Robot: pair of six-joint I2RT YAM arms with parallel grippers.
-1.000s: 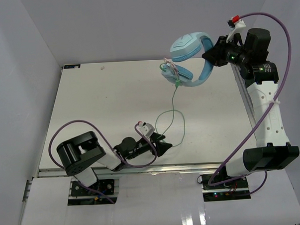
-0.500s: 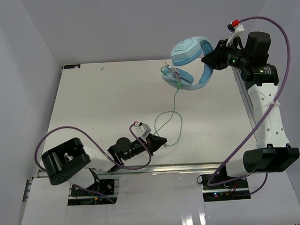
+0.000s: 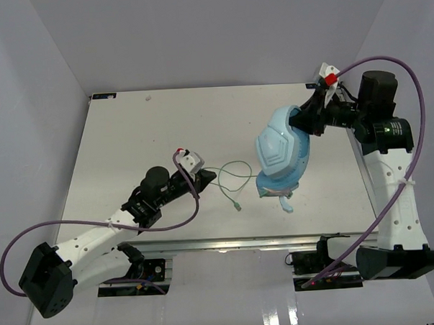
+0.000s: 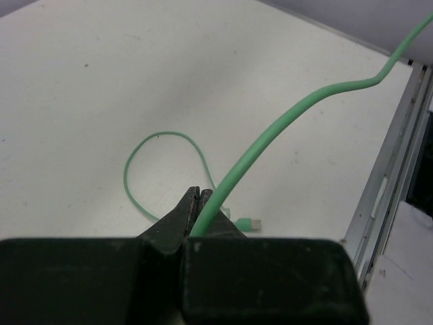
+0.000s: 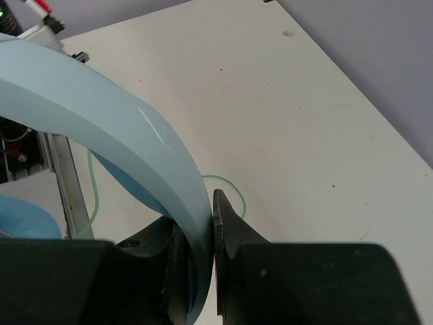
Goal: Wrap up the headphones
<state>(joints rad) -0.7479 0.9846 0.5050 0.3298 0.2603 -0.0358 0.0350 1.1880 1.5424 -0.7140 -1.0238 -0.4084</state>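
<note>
The light blue headphones (image 3: 281, 156) hang above the right half of the white table (image 3: 122, 131), one ear cup facing up. My right gripper (image 3: 301, 120) is shut on their headband (image 5: 122, 135), which fills the left of the right wrist view between the jaws of that gripper (image 5: 203, 220). The thin green cable (image 3: 235, 172) runs from the headphones in a loop to my left gripper (image 3: 207, 176), which is shut on it. In the left wrist view the cable (image 4: 284, 125) rises from the closed tips of the left gripper (image 4: 198, 198). Its plug (image 4: 254, 222) lies on the table below.
An aluminium rail (image 3: 242, 242) runs along the table's near edge and shows at the right of the left wrist view (image 4: 396, 169). Thick purple arm cables (image 3: 391, 191) loop beside both arms. White walls close in the back and sides.
My left gripper has shut on the green cable and carried it up and away from the near edge. The right arm has swung the headphones from the far right towards the table's middle.
</note>
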